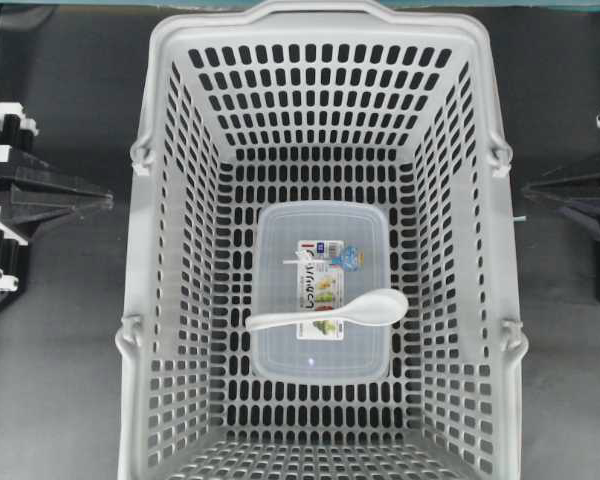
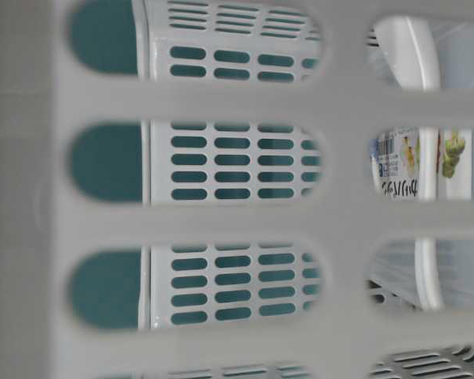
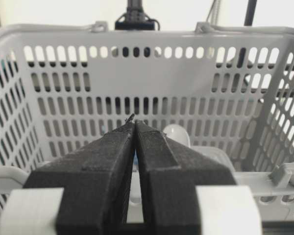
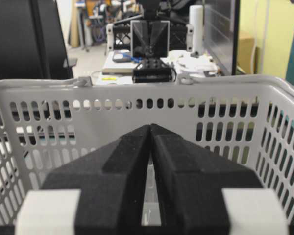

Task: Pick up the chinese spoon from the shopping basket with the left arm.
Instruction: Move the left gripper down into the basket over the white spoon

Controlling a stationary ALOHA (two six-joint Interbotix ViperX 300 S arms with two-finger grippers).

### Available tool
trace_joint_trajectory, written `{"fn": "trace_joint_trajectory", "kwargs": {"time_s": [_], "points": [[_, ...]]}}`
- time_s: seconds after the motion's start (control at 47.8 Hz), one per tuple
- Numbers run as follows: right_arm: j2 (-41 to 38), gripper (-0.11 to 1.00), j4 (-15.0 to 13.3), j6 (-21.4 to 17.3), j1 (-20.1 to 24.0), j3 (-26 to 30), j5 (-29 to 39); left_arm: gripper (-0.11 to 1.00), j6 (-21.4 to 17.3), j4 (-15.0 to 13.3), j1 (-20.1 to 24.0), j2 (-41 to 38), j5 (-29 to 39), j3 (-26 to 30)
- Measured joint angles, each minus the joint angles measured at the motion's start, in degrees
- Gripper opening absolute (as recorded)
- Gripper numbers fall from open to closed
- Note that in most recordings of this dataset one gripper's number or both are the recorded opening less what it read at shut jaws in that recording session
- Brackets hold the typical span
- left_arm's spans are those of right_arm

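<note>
Resting on the lid of the clear lidded container at the floor of the shopping basket, the chinese spoon lies with bowl to the right, handle to the left. Left end effector waits outside the basket wall, fingers pressed together, empty; right end effector same. Spoon looks light, rigid, glossy, so slippery and likely brittle; I'd pinch the flat handle across its width, not the bowl

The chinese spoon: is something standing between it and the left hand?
Yes. The left hand waits outside the shopping basket, so the basket's left wall stands between them. The chinese spoon lies uncovered on the clear container, open from above.
</note>
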State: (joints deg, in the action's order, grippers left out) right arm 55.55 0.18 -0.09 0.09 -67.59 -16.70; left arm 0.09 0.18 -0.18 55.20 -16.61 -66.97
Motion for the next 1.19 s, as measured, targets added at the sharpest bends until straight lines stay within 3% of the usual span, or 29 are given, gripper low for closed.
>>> {"fn": "trace_joint_trajectory", "kwargs": {"time_s": [0.084, 0.23, 0.439, 0.649, 0.963, 1.046, 1.193], "points": [[0.09, 0.0, 0.09, -0.18, 0.0, 0.0, 0.0, 0.0, 0.53, 0.97, -0.09, -0.44, 0.62, 1.32], [0.88, 0.0, 0.09, -1.05, 0.0, -0.09, 0.79, 0.0, 1.67, 2.02, -0.44, -3.16, 3.87, 7.47], [2.11, 0.0, 0.18, -1.93, 0.62, 0.88, 6.33, 0.0, 2.46, 2.11, -2.9, -11.25, 18.72, 18.81], [2.46, 0.0, 0.18, -1.93, 0.97, 2.55, 17.4, 0.0, 2.55, 2.11, -5.36, -23.55, 34.89, 32.17], [3.16, 0.0, 0.09, -1.93, 0.97, 3.16, 18.72, 0.0, 4.92, 2.11, -8.0, -39.73, 49.13, 47.02], [3.16, 0.07, 0.18, -1.93, 1.23, 3.16, 18.81, 0.0, 7.38, 2.2, -8.09, -42.8, 51.5, 49.75], [3.16, 0.41, 0.18, -2.2, 1.67, 3.16, 18.9, 0.0, 11.25, 2.11, -8.09, -47.11, 53.61, 53.88]]}}
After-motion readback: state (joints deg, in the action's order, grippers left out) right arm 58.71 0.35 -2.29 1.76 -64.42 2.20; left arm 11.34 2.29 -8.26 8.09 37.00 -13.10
